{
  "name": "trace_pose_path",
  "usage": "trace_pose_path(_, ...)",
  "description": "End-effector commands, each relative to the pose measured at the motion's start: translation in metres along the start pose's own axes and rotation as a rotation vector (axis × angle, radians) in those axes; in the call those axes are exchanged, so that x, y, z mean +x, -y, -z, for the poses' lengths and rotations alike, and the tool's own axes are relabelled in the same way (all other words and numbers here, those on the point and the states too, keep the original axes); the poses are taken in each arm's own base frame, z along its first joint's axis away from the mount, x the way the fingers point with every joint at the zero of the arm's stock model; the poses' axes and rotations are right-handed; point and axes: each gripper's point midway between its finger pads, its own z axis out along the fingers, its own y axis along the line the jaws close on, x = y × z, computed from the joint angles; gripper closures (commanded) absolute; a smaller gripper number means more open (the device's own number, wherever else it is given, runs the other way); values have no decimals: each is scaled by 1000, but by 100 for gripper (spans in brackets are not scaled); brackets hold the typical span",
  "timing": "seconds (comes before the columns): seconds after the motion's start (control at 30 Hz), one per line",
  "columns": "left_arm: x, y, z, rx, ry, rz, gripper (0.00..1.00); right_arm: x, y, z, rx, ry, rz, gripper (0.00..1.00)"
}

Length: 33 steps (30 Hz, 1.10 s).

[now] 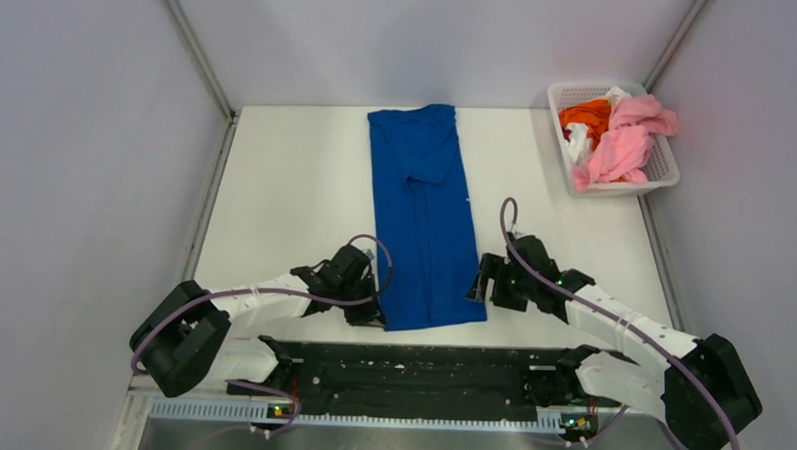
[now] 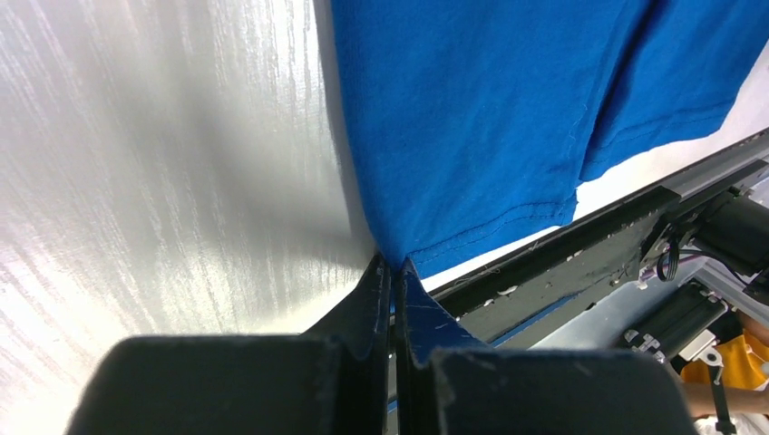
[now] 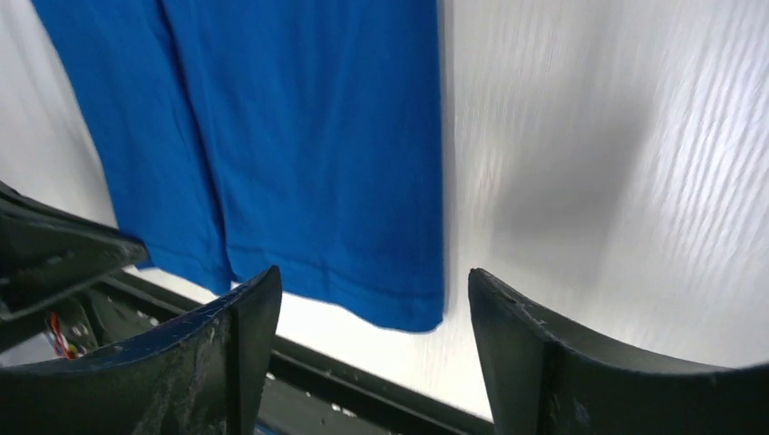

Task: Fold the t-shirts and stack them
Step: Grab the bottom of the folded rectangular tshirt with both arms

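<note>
Top view, shirt: I see the blue t-shirt (image 1: 422,216) folded into a long strip on the tabletop (image 1: 286,181), running from 12 to 6 o'clock.
Top view, arms: the left gripper (image 1: 368,312) is at the strip's 7 o'clock corner, and the right gripper (image 1: 480,285) is at its 5 o'clock corner.
Top view, basket: at 1 o'clock a white basket (image 1: 666,172) holds the pink, orange and white tees (image 1: 622,143).
Left wrist, jaws: the left gripper (image 2: 393,267) is pinched tight on the hem corner, and the blue t-shirt (image 2: 490,109) spreads away toward 1 o'clock.
Right wrist, jaws: the right gripper (image 3: 372,290) stands wide and grips nothing. The hem corner of the blue t-shirt (image 3: 308,145) lies flat between its jaws.
</note>
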Motion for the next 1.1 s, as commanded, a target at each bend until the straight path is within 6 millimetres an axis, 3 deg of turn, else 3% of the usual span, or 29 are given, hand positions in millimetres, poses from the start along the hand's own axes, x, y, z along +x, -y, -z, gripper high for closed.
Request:
trace_pose_path(0.0, -2, -15, 3, -87, 24, -7, 100, 40, 7, 0, 30, -116, -9, 29)
trace_pose_path(0.33, -3, -14, 7, -87, 35, -6, 100, 61, 4, -10, 25, -165, 7, 72)
trace_pose_path(0.47, -4, -14, 13, -85, 52, -14, 100, 65, 1, -11, 8, -163, 20, 99)
trace_pose_path(0.77, 17, -24, 38, -76, 28, -35, 100, 110, -44, 8, -149, -248, 123, 100)
trace_pose_path(0.9, 20, -12, 43, 0, 27, -57, 100, 94, -59, 10, -196, -167, 115, 100)
trace_pose_path(1.07, -4, 11, 45, 34, 95, -73, 100, 65, -81, 13, -223, -59, 148, 100)
